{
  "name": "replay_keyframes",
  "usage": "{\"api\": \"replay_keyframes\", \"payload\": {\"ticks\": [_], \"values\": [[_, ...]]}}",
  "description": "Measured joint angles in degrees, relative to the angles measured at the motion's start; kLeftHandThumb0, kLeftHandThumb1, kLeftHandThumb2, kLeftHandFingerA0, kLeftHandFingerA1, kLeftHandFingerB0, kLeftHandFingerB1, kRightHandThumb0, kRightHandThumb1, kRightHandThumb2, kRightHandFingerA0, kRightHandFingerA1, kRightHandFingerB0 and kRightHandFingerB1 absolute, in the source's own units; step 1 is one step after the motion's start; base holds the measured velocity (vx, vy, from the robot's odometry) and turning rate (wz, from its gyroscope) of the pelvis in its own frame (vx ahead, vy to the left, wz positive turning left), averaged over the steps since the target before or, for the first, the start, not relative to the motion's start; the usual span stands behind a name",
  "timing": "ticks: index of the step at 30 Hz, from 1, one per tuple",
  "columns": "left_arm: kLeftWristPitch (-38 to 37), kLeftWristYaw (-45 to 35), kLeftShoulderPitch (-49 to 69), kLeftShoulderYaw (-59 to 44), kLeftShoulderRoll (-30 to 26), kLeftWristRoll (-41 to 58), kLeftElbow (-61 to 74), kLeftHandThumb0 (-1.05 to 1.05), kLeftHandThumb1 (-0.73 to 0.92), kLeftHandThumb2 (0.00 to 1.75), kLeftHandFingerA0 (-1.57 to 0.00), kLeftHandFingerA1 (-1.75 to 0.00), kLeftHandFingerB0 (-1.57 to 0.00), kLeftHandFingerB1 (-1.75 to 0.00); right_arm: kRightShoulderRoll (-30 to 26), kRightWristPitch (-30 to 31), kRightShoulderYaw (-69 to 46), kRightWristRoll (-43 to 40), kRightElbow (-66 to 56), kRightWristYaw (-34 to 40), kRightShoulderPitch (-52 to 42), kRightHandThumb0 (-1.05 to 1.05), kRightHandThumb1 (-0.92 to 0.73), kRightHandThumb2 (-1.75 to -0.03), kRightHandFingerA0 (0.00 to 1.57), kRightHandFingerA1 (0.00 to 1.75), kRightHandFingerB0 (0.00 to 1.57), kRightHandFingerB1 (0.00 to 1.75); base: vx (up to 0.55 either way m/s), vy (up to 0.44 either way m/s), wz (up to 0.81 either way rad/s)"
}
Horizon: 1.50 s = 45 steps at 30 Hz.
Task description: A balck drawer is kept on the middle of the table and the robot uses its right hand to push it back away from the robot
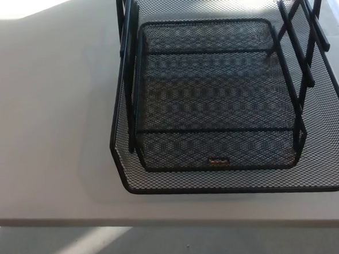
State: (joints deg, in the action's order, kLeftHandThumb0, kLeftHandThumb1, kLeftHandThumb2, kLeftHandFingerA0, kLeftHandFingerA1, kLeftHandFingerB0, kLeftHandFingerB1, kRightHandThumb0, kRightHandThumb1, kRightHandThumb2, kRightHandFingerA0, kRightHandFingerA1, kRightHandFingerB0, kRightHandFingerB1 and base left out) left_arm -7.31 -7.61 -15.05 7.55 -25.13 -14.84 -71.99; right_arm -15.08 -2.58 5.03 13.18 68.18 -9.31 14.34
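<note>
Item: black drawer, wire mesh on a stiff rod frame, stacked-tray form.

Location: on the pale desk, set toward its right side; the front rim lies just inside the desk's near edge, and the body runs back toward the far edge and out past the top of the view.

Near part: low front lip with a small label plate on the inner tray's front wall.

Middle: mesh floor, empty.

Far: slanted side rods at the right, carrying an upper tier (only partly visible).

Handling, judged: light, rigid, not fragile; likely to slide readily on the smooth top, and to swivel if pushed off-centre. Best contact: flat against the middle of the front rim.

Robot hands: neither appears, so whether their fingers are spread or pressed together cannot be told.
</note>
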Motion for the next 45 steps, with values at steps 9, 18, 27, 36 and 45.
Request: {"api": "replay_keyframes", "payload": {"ticks": [9, 18, 27, 36, 45], "values": [[-3.3, -0.9, -0.9, 0.0, -0.1, -0.1, -2.1, -0.56, 0.7, 0.61, -0.38, -0.34, -0.32, -0.31, -0.4, -1.7, 0.9, 0.1, 1.6, -0.9, 1.8, -0.76, -0.67, -1.0, 0.0, 0.28, 0.13, 0.25, 0.0, 0.0, 0.0], [-5.0, -2.1, -2.2, -0.4, -1.1, -0.1, -1.6, -0.68, 0.79, 0.64, -0.29, -0.32, -0.24, -0.29, -0.7, -1.6, 4.0, 1.3, -1.1, -1.0, 3.9, -0.74, -0.68, -1.02, 0.0, 0.25, 0.0, 0.23, 0.0, 0.0, 0.0], [-7.2, -6.2, -1.8, 0.0, -2.2, 0.0, 1.7, -0.7, 0.81, 0.65, -0.21, -0.29, -0.15, -0.26, -4.6, -0.4, 8.1, 2.2, -12.3, -8.6, 0.2, -0.78, -0.71, -1.05, 0.0, 0.21, 0.01, 0.22, 0.0, 0.0, 0.0], [-8.5, -9.6, 0.0, 0.7, -4.6, 0.0, 5.9, -0.76, 0.65, 0.97, -0.11, -0.43, -0.05, -0.38, -11.9, 0.3, 10.2, 2.1, -24.7, -16.3, -7.2, -0.73, -0.7, -1.02, 0.0, 0.38, 0.13, 0.35, 0.0, 0.0, 0.0], [-9.5, -14.1, 2.0, 2.0, -7.0, 0.0, 11.3, -0.36, 0.48, 1.05, 0.0, -0.48, 0.0, -0.47, -19.1, -0.3, 10.2, 1.5, -33.6, -24.0, -14.9, -0.7, -0.7, -1.05, 0.09, 0.46, 0.02, 0.4, 0.0, 0.0, 0.0]]}}
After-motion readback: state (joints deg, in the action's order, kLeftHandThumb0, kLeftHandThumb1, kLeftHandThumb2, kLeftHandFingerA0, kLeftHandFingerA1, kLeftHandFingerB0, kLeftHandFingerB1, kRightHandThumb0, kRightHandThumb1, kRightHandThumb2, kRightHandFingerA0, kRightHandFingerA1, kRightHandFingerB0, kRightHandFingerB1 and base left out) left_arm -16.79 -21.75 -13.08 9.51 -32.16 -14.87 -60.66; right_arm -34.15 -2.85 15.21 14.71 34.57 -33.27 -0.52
